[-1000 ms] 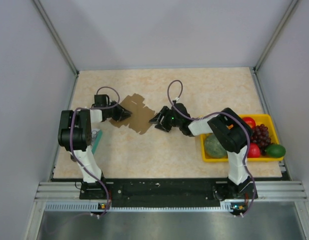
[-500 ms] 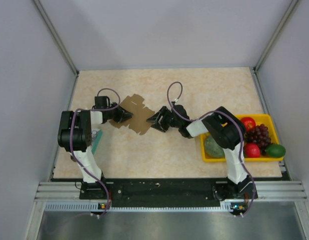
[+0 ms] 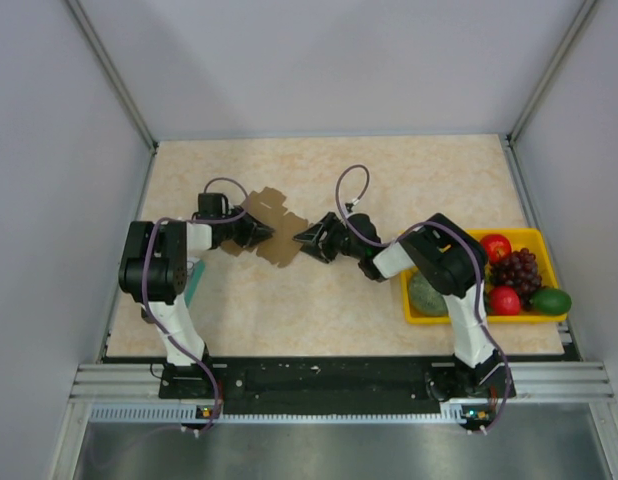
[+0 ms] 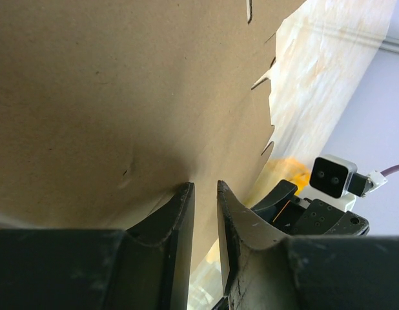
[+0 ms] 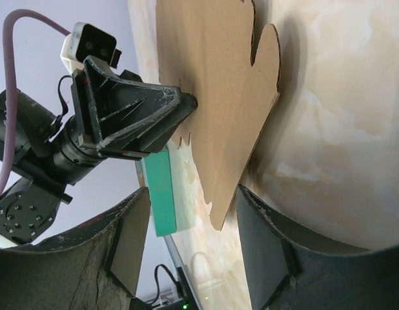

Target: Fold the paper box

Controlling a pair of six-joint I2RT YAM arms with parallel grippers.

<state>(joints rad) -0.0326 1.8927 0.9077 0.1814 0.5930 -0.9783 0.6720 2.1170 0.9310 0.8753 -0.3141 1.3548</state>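
Note:
The paper box (image 3: 274,222) is a flat brown die-cut sheet in the middle of the table, between both arms. In the right wrist view the paper box (image 5: 219,77) stands tilted off the table and casts a shadow. My left gripper (image 3: 259,232) is over its middle. Its jaws (image 4: 203,187) show a narrow gap, with the tips against the sheet's face (image 4: 122,84) and nothing seen between them. My right gripper (image 3: 304,240) is open at the sheet's right end. The pointed flap lies between its fingers (image 5: 193,194), close to the right one.
A teal-and-white packet (image 3: 196,280) lies by the left arm and also shows in the right wrist view as a teal packet (image 5: 162,190). A yellow tray (image 3: 534,236) with fruit stands at the right, beside the right arm. Grey walls close in the table.
My left gripper has slid right over the sheet. My right gripper has stayed at the sheet's right end. The sheet looks shorter from above.

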